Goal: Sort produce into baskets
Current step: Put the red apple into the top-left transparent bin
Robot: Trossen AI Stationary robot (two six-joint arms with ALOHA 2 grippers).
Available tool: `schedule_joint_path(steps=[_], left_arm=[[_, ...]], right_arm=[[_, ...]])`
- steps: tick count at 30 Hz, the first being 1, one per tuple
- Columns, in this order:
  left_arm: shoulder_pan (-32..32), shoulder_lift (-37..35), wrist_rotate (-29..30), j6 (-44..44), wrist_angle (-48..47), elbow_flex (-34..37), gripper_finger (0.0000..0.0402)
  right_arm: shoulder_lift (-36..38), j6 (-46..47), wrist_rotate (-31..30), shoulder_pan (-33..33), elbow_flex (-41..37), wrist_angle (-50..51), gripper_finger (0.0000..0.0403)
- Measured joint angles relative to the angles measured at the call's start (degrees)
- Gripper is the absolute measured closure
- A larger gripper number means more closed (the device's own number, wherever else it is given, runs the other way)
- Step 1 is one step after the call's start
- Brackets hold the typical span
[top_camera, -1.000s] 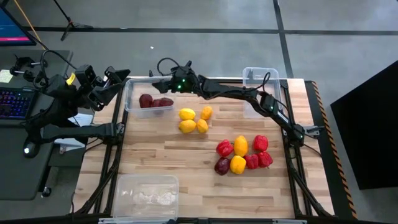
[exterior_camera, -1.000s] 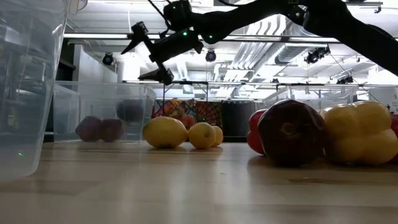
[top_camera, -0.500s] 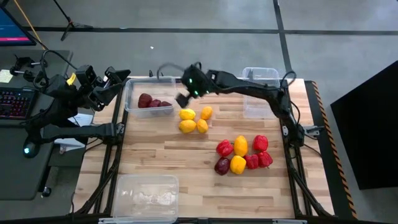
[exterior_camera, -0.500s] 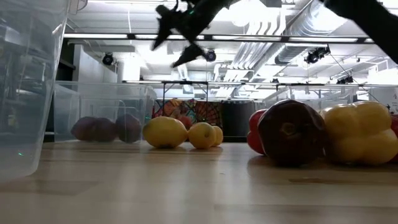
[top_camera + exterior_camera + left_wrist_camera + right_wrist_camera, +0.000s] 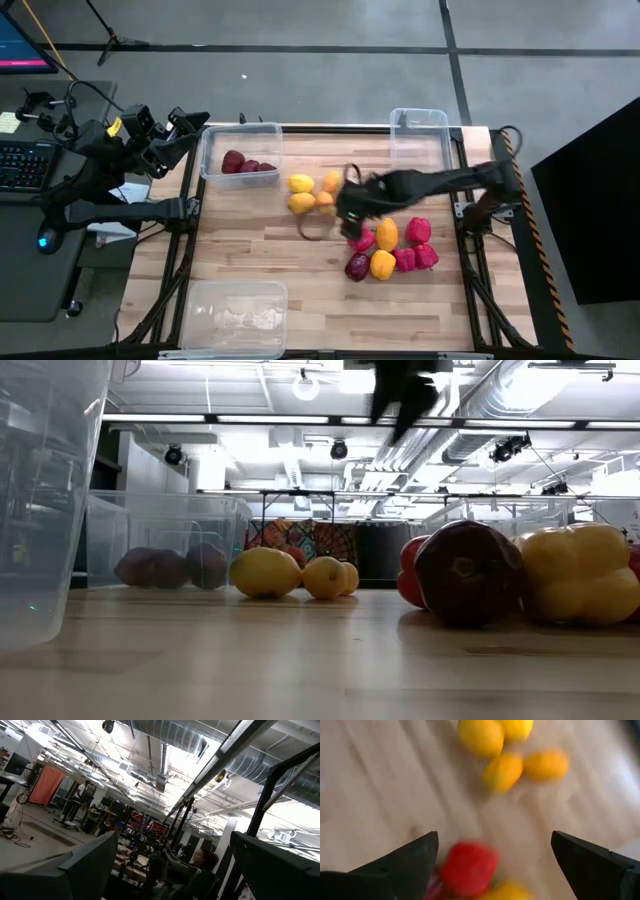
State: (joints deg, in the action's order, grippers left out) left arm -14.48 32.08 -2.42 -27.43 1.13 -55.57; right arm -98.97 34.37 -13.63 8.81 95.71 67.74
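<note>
Produce lies in groups on the wooden table [image 5: 250, 255]. Three dark maroon fruits [image 5: 248, 164] are inside the clear basket [image 5: 240, 133] at the far left part of the table. Four lemons [image 5: 300, 185] lie close together near the middle, in front of that basket. A mixed pile of red peppers [image 5: 419, 230], yellow peppers [image 5: 387, 235] and one more maroon fruit [image 5: 357, 267] lies to the right of the middle. A second clear basket [image 5: 420, 122] stands at the far right side with nothing visible in it, and a third clear basket [image 5: 235, 315] stands at the near left edge.

The right gripper [image 5: 352, 210] is above the table, between the lemons and the pepper pile, and it looks blurred. In the right wrist view its two fingers [image 5: 415, 855] are spread wide and hold nothing; below them a red pepper [image 5: 469, 868] and the lemons [image 5: 481, 736] are visible.

The left gripper [image 5: 190, 125] is off the table, beyond its far left corner, beside a keyboard [image 5: 22, 165]. Its fingers [image 5: 95, 860] stand wide apart and point to the room.
</note>
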Motion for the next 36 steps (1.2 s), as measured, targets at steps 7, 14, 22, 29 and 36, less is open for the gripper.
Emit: schedule_joint_path(steps=[7,14,22,29,36], left_arm=[[0.00,0.03,0.04,-0.52,-0.01,0.00,0.0028],[-0.01,0.18,0.15,-1.48,-0.01,-0.02,0.0028],[0.00,0.56,0.17,-2.46,0.01,-0.04,0.0028],[0.00,0.54,0.17,-3.49,0.01,-0.04,0.0028],[0.00,0.54,0.17,-2.52,0.01,-0.04,0.0028]], right_arm=[[12.08,27.63,6.40,9.78,-18.39,-19.47,0.0027],[7.22,57.37,6.32,15.13,-22.86,-23.35,0.0027],[-3.42,71.41,5.11,15.60,-19.05,-21.66,0.0027],[-9.53,78.07,6.08,15.57,-18.85,-20.61,0.0027],[-13.46,80.10,7.85,14.56,-18.85,-20.57,0.0027]])
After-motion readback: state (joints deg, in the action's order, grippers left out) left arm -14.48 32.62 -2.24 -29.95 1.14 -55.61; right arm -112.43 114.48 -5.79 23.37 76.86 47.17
